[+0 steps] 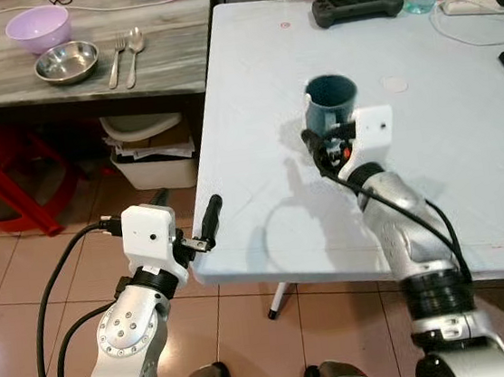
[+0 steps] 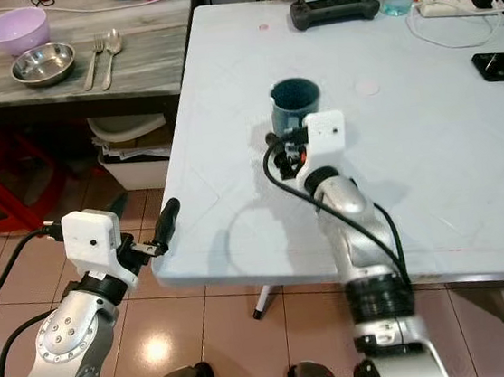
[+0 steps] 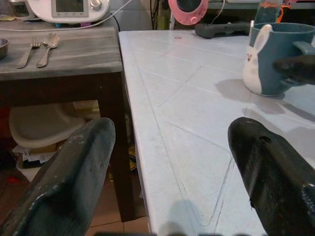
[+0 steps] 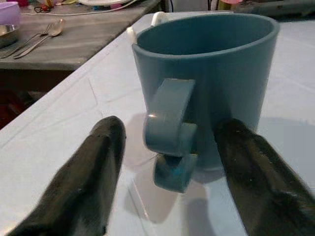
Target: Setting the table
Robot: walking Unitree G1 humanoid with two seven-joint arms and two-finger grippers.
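Mug (image 1: pixel 330 99): teal, upright on the white table (image 1: pixel 469 173), well in from its near edge.
Handle: faces the right claw (image 4: pixel 167 167), centred between its fingers.
Right claw: wide open, straddling the handle, not gripping.
Left claw (image 3: pixel 172 167): open, off the table's corner, farther from mug.
Judgement: right arm nearer; a straight advance would suffice.

Right hand (image 1: pixel 321 142) beside blue mug (image 1: pixel 331 104)
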